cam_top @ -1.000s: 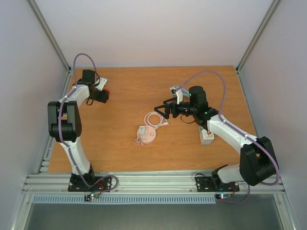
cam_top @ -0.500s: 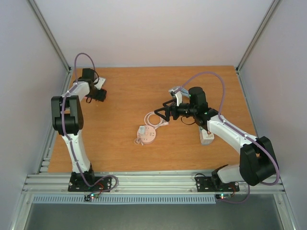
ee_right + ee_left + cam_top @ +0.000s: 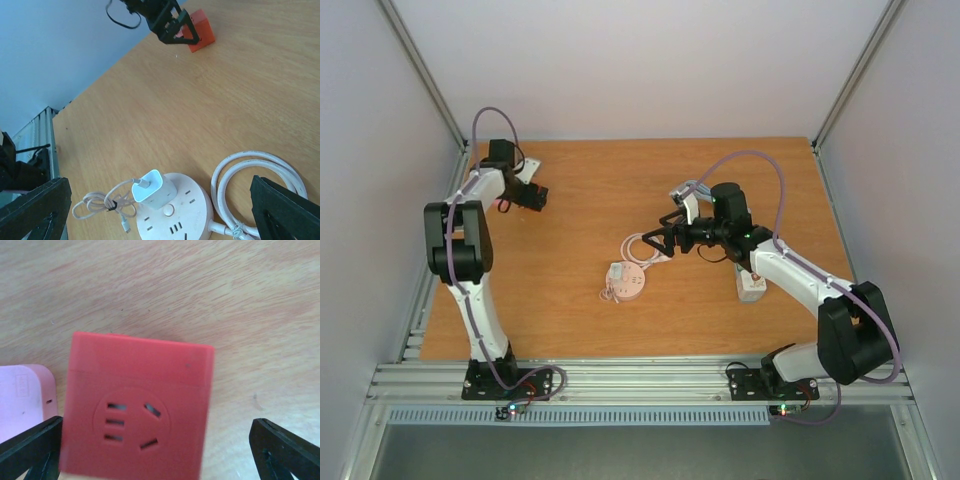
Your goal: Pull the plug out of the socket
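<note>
A round white socket (image 3: 628,287) lies mid-table with a white plug (image 3: 618,272) standing in it. In the right wrist view the plug (image 3: 152,189) stands upright on the socket (image 3: 180,220), its thin cable (image 3: 100,202) bundled to the left. My right gripper (image 3: 655,240) (image 3: 160,181) hovers open just behind the socket, touching nothing. My left gripper (image 3: 533,197) (image 3: 156,421) is open at the far left of the table. A red cube socket (image 3: 137,410) rests on the table between its fingers, which are spread wider than the cube.
The round socket's thick white cord (image 3: 260,190) lies coiled to its right. A white power strip (image 3: 751,284) sits under the right arm. A pink object (image 3: 22,400) lies beside the red cube (image 3: 200,32). Side walls stand close on both sides.
My left gripper has opened and let go of the red cube, which now lies on the table. The right gripper has barely moved.
</note>
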Robot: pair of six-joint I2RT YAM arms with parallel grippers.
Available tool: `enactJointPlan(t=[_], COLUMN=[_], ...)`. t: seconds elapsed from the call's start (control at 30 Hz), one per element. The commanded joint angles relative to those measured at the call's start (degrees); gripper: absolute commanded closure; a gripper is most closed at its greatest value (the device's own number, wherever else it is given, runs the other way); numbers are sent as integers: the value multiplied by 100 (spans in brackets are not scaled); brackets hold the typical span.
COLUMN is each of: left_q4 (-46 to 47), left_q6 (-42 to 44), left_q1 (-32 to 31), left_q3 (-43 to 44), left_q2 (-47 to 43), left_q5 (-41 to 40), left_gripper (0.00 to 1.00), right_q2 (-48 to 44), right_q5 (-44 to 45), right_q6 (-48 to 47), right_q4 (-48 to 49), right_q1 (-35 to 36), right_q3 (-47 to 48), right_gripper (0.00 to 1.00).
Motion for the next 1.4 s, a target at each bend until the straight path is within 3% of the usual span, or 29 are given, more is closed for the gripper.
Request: enactJointPlan(t=[0.0, 0.3, 0.4, 0.53, 0.7, 0.93, 1.23, 1.37], left_q4=[-42, 103, -57, -529, -1159, -1210, -789, -244], left_q6=[148, 411, 559, 1447, 2369, 3781, 4659, 4808], left_q1=[2, -413, -854, -1036, -1124, -1210, -1543, -1877], left_q3=[-269, -1530, -1817, -1990, -1925, -2356, -2663, -3060], left_q2=[-814, -2557, -3071, -3524, -3521, -3455, -2949, -2959], left_q5=[482, 1141, 1422, 2010, 2649, 3452, 3695, 3461], left_gripper=[0, 0, 0, 0, 0, 4, 19, 26], right_q2=[182, 432, 455, 422, 450, 541, 719, 772], right_q5=[26, 137, 93, -12, -63, -19, 79, 134], right_q6=[-410, -587, -727, -1009, -1297, -1522, -1764, -1882], right_q4=[-235, -372, -388, -431, -525, -582, -700, -758], right_q1=[-10, -15, -15, -15, -14, -7, 111, 208], right_q3=[99, 136, 96, -2, -65, -122, -139, -148], right_gripper=[1, 2, 2, 3, 4, 9, 37, 42])
